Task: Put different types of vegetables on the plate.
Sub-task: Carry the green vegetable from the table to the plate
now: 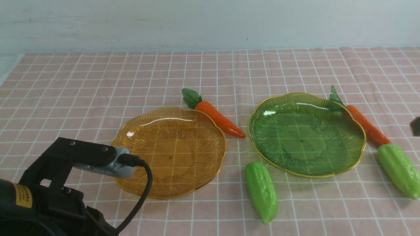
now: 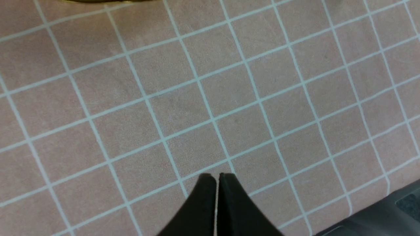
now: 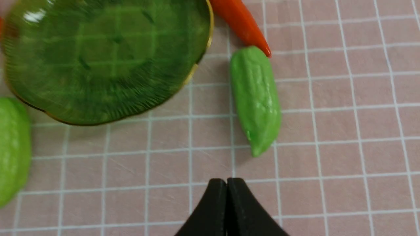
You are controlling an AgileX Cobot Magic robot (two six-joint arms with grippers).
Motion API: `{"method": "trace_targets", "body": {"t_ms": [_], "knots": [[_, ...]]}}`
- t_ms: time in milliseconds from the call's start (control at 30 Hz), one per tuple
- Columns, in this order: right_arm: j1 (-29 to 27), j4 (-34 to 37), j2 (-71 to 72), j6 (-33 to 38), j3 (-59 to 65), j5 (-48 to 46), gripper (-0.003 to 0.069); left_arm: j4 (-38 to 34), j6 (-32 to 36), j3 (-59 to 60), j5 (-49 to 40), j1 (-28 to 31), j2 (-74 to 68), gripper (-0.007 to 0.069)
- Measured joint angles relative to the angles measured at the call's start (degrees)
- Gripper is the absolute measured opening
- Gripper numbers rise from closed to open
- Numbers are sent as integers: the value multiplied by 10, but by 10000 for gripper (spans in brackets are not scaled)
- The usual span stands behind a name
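Two plates lie on the checked cloth: an amber plate [image 1: 170, 152] on the left and a green plate [image 1: 306, 134] on the right, both bare. One carrot [image 1: 216, 116] lies between them at the back, and a gourd [image 1: 261, 191] lies between them at the front. A second carrot [image 1: 367, 126] and second gourd [image 1: 398, 170] lie end to end right of the green plate. My right gripper [image 3: 226, 182] is shut and holds nothing, a little short of that gourd's [image 3: 257, 101] pointed end. My left gripper [image 2: 216, 178] is shut over bare cloth, near the amber plate's rim [image 2: 98, 1].
The left arm with its wrist camera and cable [image 1: 95, 157] overlaps the amber plate's near left edge. A dark bit of the right arm [image 1: 416, 126] shows at the right border. The cloth's back edge meets a pale wall [image 1: 210, 23].
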State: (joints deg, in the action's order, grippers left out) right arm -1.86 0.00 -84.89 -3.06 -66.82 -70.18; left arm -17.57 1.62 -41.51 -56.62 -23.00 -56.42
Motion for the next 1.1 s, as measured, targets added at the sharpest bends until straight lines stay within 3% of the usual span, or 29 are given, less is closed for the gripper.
{"method": "trace_targets", "body": {"t_ms": [267,367,400,533,667,967,1100], "knots": [[0,0,-102,7,-49,0,194,19,-1,0,-28,0,0,-3],[0,-29,-131,-5,-52,1,351,21,-1,0,-36,0,0,-3],[0,-32,-132,-9,-52,3,358,21,-1,0,-37,0,0,-3],[0,-66,-141,-53,-55,44,514,21,-2,0,-38,0,0,-3],[0,-70,-171,-65,-56,60,605,21,-2,0,-38,0,0,-3],[0,-81,-241,-65,-56,84,619,25,-2,0,-38,0,0,-3],[0,-81,-260,-62,-56,98,556,25,-2,0,-38,-1,0,-3]]}}
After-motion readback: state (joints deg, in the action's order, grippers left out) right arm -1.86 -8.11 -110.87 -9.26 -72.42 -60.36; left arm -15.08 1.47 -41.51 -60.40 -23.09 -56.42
